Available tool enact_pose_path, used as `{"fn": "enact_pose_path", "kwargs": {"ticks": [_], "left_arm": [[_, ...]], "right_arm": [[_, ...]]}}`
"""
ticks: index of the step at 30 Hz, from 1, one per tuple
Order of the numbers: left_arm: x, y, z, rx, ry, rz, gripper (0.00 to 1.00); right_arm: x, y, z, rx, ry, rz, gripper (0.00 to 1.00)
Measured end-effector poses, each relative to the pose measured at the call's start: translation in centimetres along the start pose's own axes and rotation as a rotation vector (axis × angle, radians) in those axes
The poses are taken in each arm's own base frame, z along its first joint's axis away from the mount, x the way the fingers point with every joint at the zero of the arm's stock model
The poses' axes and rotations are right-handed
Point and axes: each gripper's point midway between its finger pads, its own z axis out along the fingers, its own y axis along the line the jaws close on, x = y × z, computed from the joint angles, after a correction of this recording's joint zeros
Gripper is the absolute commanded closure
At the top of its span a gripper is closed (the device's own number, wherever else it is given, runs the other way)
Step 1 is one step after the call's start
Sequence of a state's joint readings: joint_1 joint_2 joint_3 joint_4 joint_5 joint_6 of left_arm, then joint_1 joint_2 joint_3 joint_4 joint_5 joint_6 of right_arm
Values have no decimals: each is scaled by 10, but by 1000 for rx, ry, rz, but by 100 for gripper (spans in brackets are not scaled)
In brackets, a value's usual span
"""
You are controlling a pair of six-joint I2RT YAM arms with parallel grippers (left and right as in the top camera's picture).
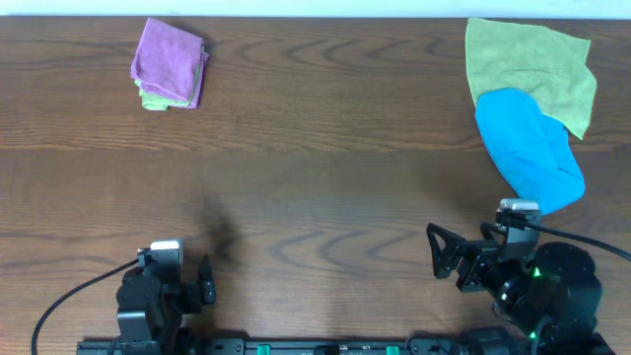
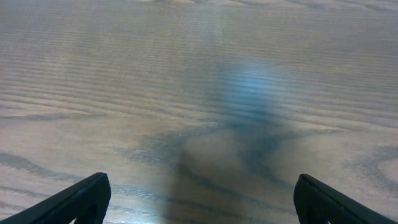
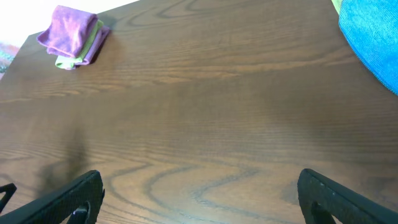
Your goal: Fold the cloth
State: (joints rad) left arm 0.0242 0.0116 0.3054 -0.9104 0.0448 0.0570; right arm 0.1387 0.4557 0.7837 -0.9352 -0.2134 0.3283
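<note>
since both arms sit at the near edge of the table [image 1: 315, 148], everything made of fabric lies away from them, toward the table's far edge. the largest piece, a yellow-green cloth [image 1: 532, 59], is spread at the table's far right corner. a bright blue cloth [image 1: 532, 148] overlaps it and trails toward the table's near edge; neither is the task's thing.

the right gripper [image 3: 199, 193] is by the table's near edge on the right side, its jaws spread wide with only bare wood between them. the left gripper [image 2: 202, 190] is by the table's near edge on the left side, jaws likewise spread and empty.

the cloth [image 1: 170, 59], purple, lies at the table's far left corner as a small compact bundle that looks folded over already. it rests on a smaller yellow-green cloth [image 1: 150, 99], whose edge pokes out on the side facing the table's near edge.

the relation that matters is this: the cloth lies almost straight up the table from the left gripper, well apart from it. from the right gripper it lies on a long diagonal across the table. so the left arm is the nearer one, and any further fold or tidying would likely fall to it. the bundle is close to square, its slightly longer side seeming to run from the table's far edge toward the near one. a straight reach would therefore meet its short near side first.
</note>
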Motion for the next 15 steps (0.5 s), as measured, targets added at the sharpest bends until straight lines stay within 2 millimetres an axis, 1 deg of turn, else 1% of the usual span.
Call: {"fn": "enact_pose_path", "kwargs": {"ticks": [6, 8, 10, 12, 14, 15], "left_arm": [[0, 0, 0, 0, 0, 0, 5], [0, 0, 0, 0, 0, 0, 5], [0, 0, 0, 0, 0, 0, 5], [0, 0, 0, 0, 0, 0, 5], [0, 0, 0, 0, 0, 0, 5], [0, 0, 0, 0, 0, 0, 5]], "right_arm": [[0, 0, 0, 0, 0, 0, 1], [4, -2, 0, 11, 14, -1, 1], [9, -8, 0, 42, 35, 0, 1], [10, -15, 1, 76, 32, -2, 1], [12, -23, 5, 112, 25, -10, 1], [18, -31, 10, 138, 31, -19, 1]]}}
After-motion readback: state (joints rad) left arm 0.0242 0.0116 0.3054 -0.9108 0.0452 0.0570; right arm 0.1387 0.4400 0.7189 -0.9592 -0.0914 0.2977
